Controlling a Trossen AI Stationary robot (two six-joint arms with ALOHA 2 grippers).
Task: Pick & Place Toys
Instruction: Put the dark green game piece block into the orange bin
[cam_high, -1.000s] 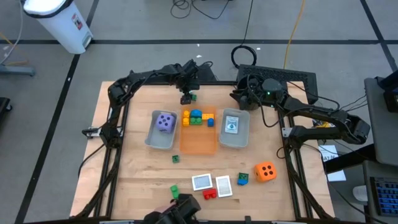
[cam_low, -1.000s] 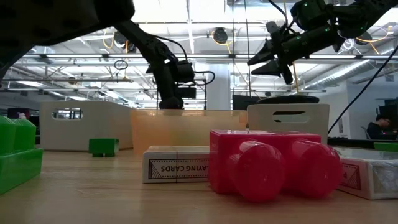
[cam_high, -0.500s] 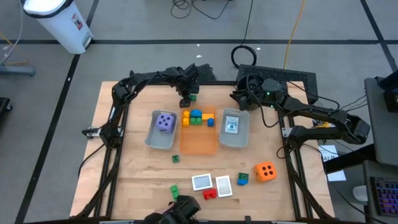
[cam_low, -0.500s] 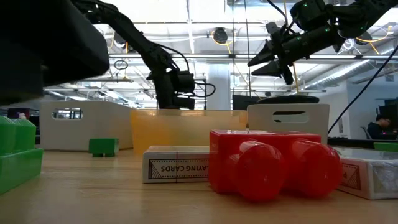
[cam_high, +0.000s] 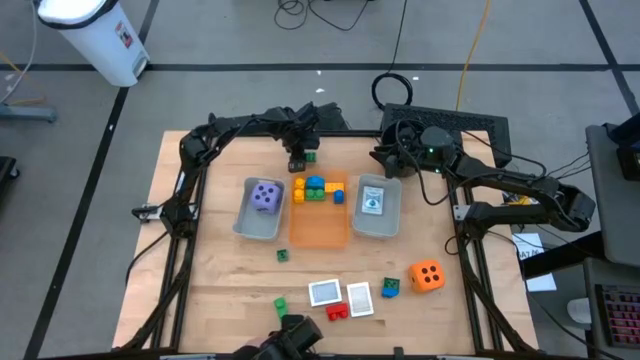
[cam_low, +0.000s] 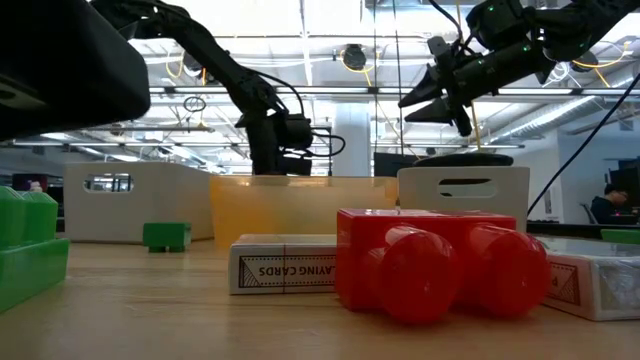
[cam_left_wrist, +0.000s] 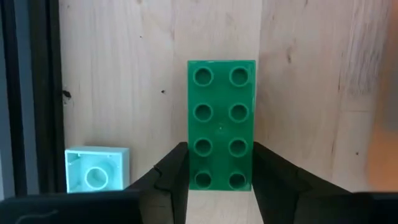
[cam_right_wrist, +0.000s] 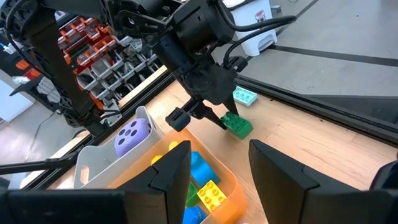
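A green brick (cam_left_wrist: 221, 112) lies studs up on the wooden table near its far edge, beyond the orange tray (cam_high: 320, 230). My left gripper (cam_left_wrist: 221, 163) stands over it, pointing steeply down and shut on it; the brick (cam_right_wrist: 238, 124) also shows in the right wrist view. A pale teal brick (cam_left_wrist: 96, 176) lies beside it. My right gripper (cam_right_wrist: 219, 155) hangs open and empty above the right grey tray (cam_high: 378, 222). My left gripper pinches the green brick's two long sides (cam_left_wrist: 194, 179) between its two fingers, close to one short end. The fingers come from above, slanting steeply down, and lie across the brick. The brick rests flat on the table with its studs up.
The orange tray holds blue, yellow and green bricks (cam_high: 316, 188). The left grey tray (cam_high: 256, 224) holds a purple die (cam_high: 265, 197); the right one holds a card (cam_high: 373, 201). Near the front lie an orange die (cam_high: 427, 275), two cards (cam_high: 325, 292), a red brick (cam_high: 337, 312) and small green bricks (cam_high: 281, 303).
My left gripper has sunk a little onto the green brick and tipped more steeply downward. The brick has stayed where it lay.
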